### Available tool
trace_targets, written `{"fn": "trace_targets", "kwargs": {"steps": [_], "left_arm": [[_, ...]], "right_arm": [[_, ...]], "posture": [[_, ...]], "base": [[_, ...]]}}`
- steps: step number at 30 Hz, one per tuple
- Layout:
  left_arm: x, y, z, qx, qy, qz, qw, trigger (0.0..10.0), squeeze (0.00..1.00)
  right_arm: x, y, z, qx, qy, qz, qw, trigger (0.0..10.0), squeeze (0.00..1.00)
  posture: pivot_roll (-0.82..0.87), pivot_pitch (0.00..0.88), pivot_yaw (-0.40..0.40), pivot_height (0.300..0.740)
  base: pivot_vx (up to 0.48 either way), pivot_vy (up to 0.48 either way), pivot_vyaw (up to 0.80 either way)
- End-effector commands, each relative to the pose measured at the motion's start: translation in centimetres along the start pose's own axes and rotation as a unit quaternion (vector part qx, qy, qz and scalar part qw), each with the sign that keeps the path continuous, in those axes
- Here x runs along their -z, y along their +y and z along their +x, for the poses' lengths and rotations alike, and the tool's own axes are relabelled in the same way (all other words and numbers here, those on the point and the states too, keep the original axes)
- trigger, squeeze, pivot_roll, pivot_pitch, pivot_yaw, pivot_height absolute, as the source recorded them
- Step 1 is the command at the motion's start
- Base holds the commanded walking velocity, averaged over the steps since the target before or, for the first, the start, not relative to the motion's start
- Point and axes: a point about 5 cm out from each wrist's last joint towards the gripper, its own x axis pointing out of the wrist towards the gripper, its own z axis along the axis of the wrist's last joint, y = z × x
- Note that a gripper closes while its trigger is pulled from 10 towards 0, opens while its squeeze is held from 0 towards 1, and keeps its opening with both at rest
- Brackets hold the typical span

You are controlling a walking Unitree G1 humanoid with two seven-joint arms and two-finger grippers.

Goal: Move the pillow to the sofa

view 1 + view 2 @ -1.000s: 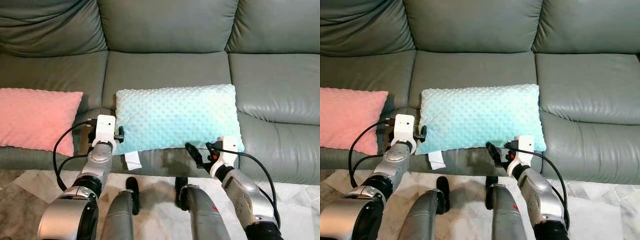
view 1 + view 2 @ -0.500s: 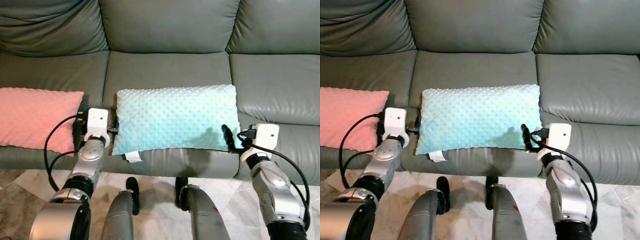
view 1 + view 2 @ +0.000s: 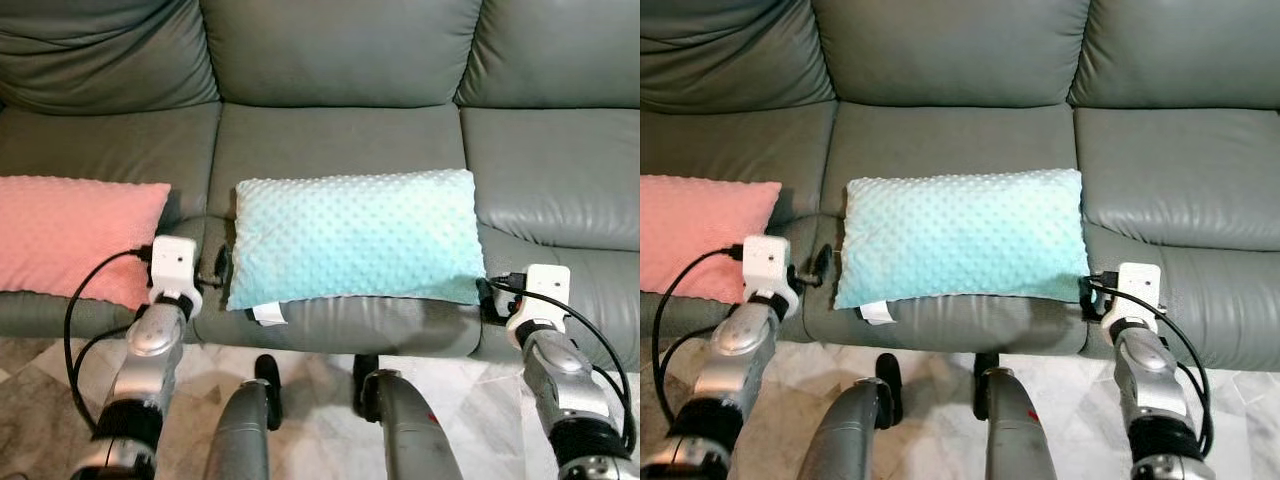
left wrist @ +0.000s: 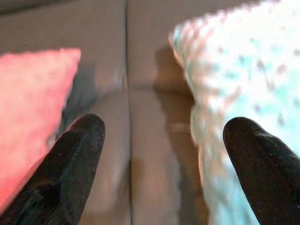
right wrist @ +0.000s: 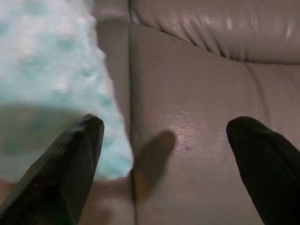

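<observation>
A mint-green dotted pillow [image 3: 355, 240] lies flat on the middle seat of the grey leather sofa [image 3: 340, 130], its white tag [image 3: 268, 315] hanging over the front edge. My left gripper [image 3: 218, 270] is open just off the pillow's left end, holding nothing. In the left wrist view the pillow [image 4: 243, 70] lies beside one black finger [image 4: 75, 164], not between the two. My right gripper [image 3: 486, 298] is open at the pillow's right front corner. The right wrist view has the pillow [image 5: 47, 70] to one side and bare seat leather in the gap.
A pink pillow [image 3: 70, 235] lies on the left seat, close to my left arm. The right seat [image 3: 560, 190] is bare leather. Marble floor [image 3: 320, 365] runs below the sofa's front edge, with my own legs [image 3: 240, 430] in the foreground.
Both grippers have drawn away from the pillow: the right swung from under its front edge out to the right corner, the left slid outward and higher. The pillow stays flat on the seat.
</observation>
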Motion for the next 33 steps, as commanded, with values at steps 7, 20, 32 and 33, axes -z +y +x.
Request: {"fn": "trace_targets", "kwargs": {"steps": [7,20,32,33], "left_arm": [[1.9,1.4,-3.2,-0.010,0.052,0.001,0.999,10.0,0.00],[0.9,1.4,-3.0,-0.008,0.059,0.002,0.998,10.0,0.00],[0.9,0.7,-3.0,-0.004,0.065,-0.003,0.998,10.0,0.00],[1.2,0.7,-3.1,-0.003,0.069,-0.002,0.998,10.0,0.00]], "right_arm": [[0.9,0.5,0.7,-0.001,0.019,-0.020,1.000,10.0,0.00],[0.4,4.2,1.2,-0.059,0.005,0.021,0.998,10.0,0.00],[1.6,3.3,0.7,-0.045,0.017,0.005,0.999,10.0,0.00],[1.9,2.8,0.6,-0.031,0.020,-0.008,0.999,10.0,0.00]], "posture": [[0.09,0.497,0.101,0.740],[0.11,0.500,0.114,0.740],[0.10,0.496,0.108,0.740],[0.10,0.490,0.107,0.740]], "base": [[0.000,0.000,0.00],[0.000,0.000,0.00],[0.000,0.000,0.00],[0.000,0.000,0.00]]}}
